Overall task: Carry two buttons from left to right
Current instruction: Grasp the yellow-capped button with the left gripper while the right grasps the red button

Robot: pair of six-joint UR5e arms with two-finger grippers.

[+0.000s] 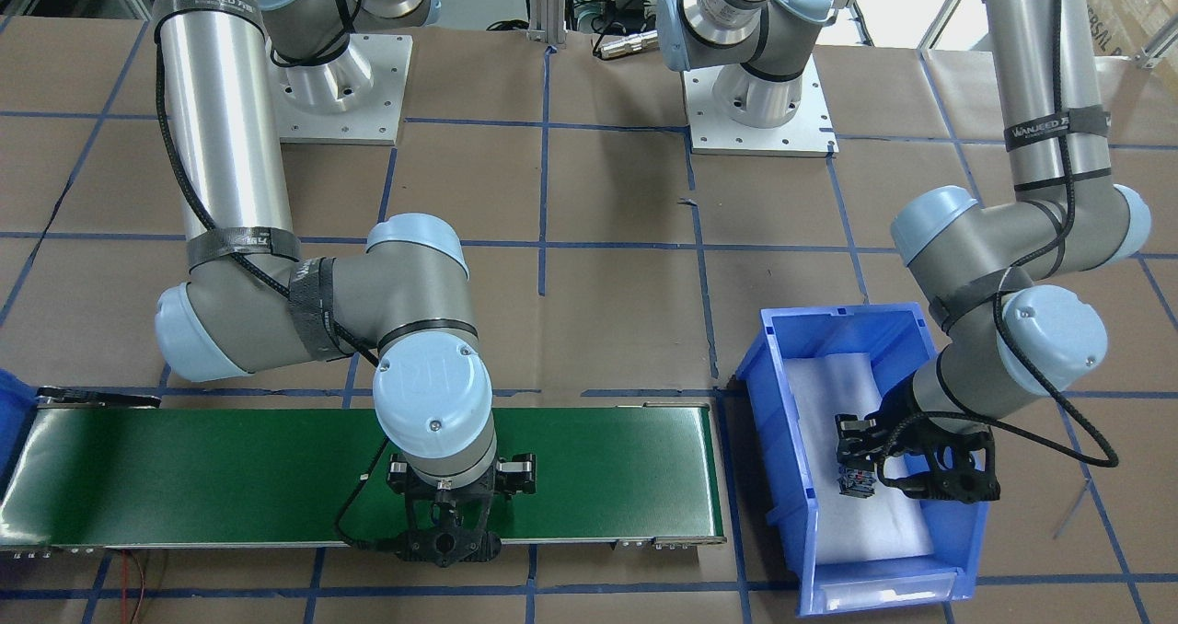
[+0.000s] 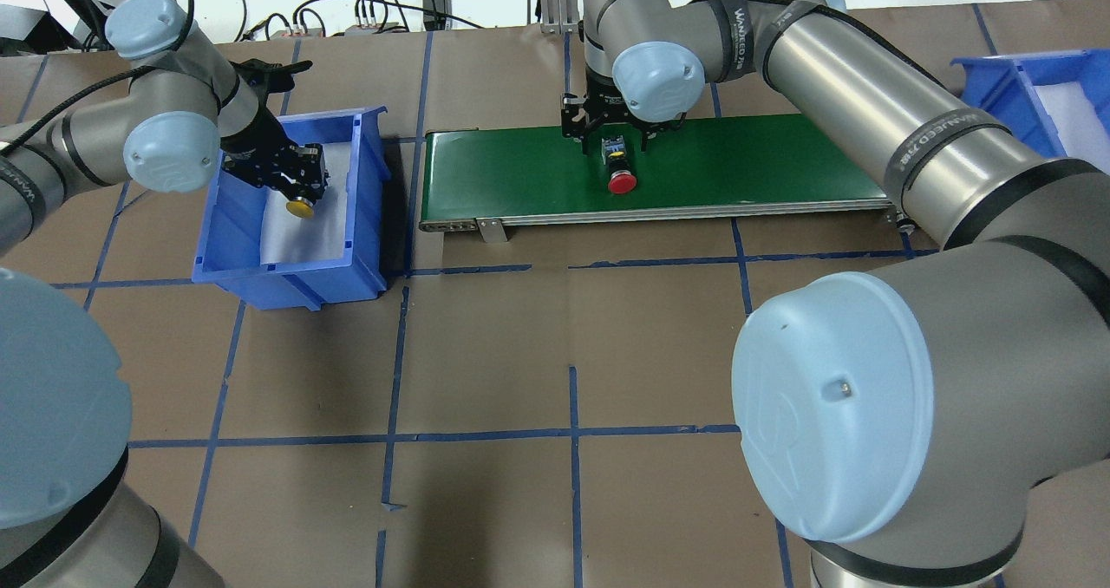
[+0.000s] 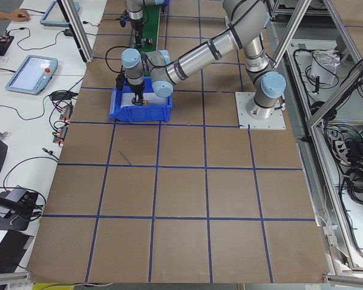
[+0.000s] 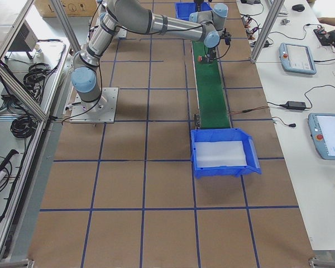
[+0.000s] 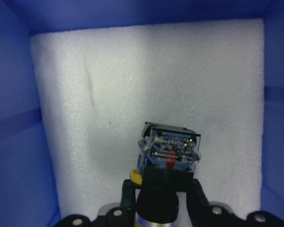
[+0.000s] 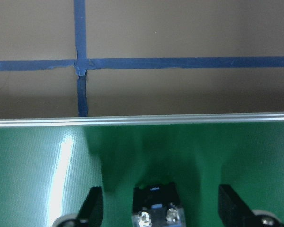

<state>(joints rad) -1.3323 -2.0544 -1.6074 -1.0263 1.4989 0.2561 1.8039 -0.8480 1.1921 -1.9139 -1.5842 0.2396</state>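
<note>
The yellow button [image 2: 302, 209] is in my left gripper [image 2: 297, 191], which is shut on its black collar inside the blue bin [image 2: 286, 271], over the white foam. The left wrist view shows its grey-blue block [image 5: 170, 151] between the fingers [image 5: 195, 195]. The red button [image 2: 621, 181] lies on the green conveyor belt [image 2: 763, 159]. My right gripper [image 2: 616, 144] is open low over it, a finger on each side of its block [image 6: 156, 208]. In the front-facing view the left gripper [image 1: 851, 463] shows in the bin [image 1: 782, 477]; the right wrist [image 1: 442, 504] hides the red button.
A second blue bin with white foam [image 2: 1010, 94] stands at the belt's far right end; it also shows in the exterior right view [image 4: 223, 153]. Brown paper with blue tape lines covers the table [image 2: 486, 354]. The arm bases [image 1: 764, 118] stand at the back.
</note>
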